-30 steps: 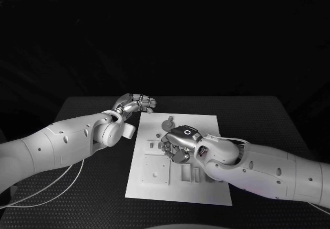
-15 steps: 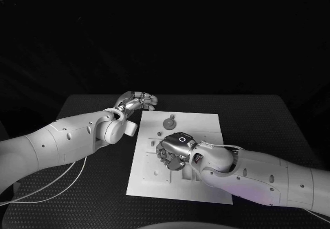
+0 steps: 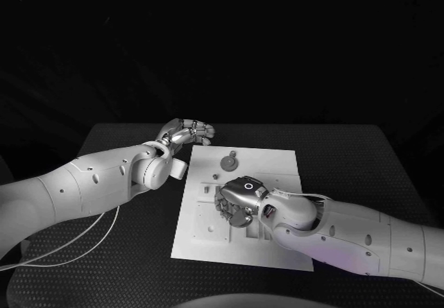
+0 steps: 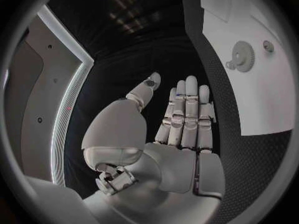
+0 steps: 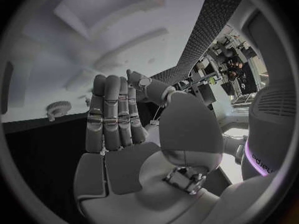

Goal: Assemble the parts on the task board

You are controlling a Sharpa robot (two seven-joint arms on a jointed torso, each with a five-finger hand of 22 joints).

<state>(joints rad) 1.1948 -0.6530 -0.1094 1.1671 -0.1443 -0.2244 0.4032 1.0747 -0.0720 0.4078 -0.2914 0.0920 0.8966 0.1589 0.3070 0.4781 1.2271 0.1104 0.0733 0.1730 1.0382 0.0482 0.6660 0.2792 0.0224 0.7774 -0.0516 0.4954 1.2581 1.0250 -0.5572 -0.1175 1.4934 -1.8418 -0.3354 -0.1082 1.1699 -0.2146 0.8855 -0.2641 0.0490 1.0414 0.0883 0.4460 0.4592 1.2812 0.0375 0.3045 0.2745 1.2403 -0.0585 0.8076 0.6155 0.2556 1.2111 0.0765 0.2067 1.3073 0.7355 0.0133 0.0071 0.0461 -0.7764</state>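
The white task board (image 3: 278, 168) lies in the middle of the black table. A round gear-like part (image 3: 226, 165) sits on its far half, and it shows again (image 4: 241, 56) beside a small round piece (image 4: 268, 46). My right hand (image 3: 239, 202) hovers over the board's middle, palm down. Its fingers (image 5: 112, 114) are curled in to meet the thumb and most likely hold something small, with the gear (image 5: 59, 107) beyond them. My left hand (image 3: 185, 133) hangs off the board's far left corner, over the table. In the left wrist view the left hand (image 4: 184, 117) has straight fingers, the thumb apart, and nothing in it.
Raised blocks and recesses cover the board's near half, among them a square plate (image 3: 208, 226) at the near left. Black table mat (image 3: 360, 160) runs wide on both sides of the board. My right forearm (image 3: 351, 234) crosses the board's near right corner.
My right hand has slid a little toward the near side over the board. The left hand has hardly moved.
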